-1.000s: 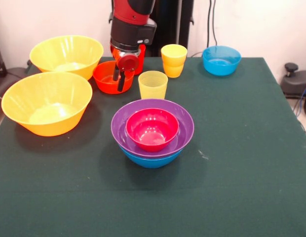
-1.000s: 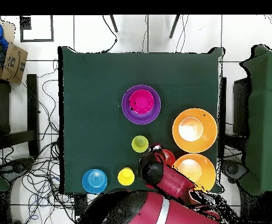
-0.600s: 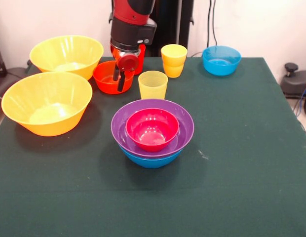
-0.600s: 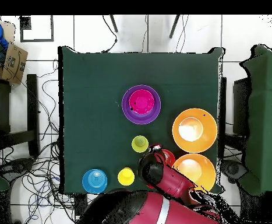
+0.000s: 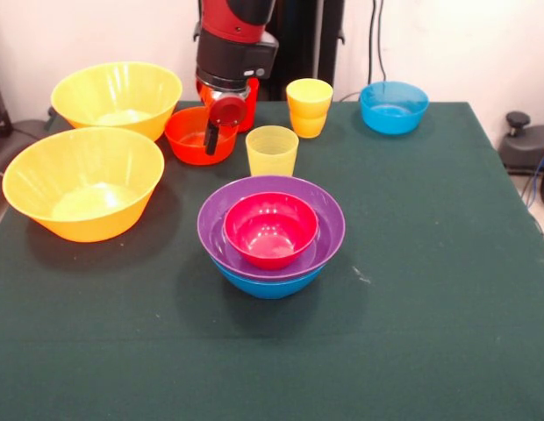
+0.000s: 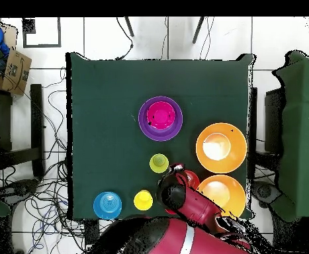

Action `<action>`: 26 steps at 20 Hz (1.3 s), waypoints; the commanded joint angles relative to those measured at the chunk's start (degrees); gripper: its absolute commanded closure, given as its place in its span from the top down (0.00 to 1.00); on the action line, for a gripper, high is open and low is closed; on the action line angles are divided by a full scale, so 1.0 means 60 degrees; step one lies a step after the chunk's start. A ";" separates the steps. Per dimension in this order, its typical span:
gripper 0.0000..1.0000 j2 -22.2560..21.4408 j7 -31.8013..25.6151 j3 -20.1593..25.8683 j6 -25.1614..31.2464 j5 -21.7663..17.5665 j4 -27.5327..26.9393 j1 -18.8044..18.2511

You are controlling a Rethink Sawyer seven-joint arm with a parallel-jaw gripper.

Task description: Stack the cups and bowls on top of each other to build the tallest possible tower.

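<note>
Fingers [image 5: 211, 140] reach down into our orange-red bowl [image 5: 191, 139], upper left of the frame; we cannot tell their grip.

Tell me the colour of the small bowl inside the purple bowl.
Pink-red bowl; the front view shows it best.

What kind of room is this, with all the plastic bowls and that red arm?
Most likely a robotics lab or test room, not a kitchen. A red and black robot arm works over a table under dark green cloth, loose cables trail across the tiled floor, and the toy-like bowls look like practice props.
</note>
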 commanded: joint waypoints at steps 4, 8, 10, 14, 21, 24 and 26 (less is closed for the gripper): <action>0.00 -0.0388 0.0782 0.0774 0.1629 0.0059 0.0013 0.0313; 0.00 -0.1527 0.0514 0.0080 0.3258 0.0344 -0.0324 0.1046; 0.00 -0.1801 0.0452 -0.0121 0.3936 0.0348 -0.0657 0.1201; 0.00 -0.1927 0.0477 -0.0313 0.4872 0.0331 -0.1421 0.1438; 0.00 -0.1714 0.0665 -0.0494 0.5929 0.0297 -0.2705 0.1795; 0.00 -0.1741 0.0730 -0.0711 0.6378 0.0200 -0.3151 0.2037; 0.00 -0.1717 0.0697 -0.0793 0.6558 0.0130 -0.3409 0.2083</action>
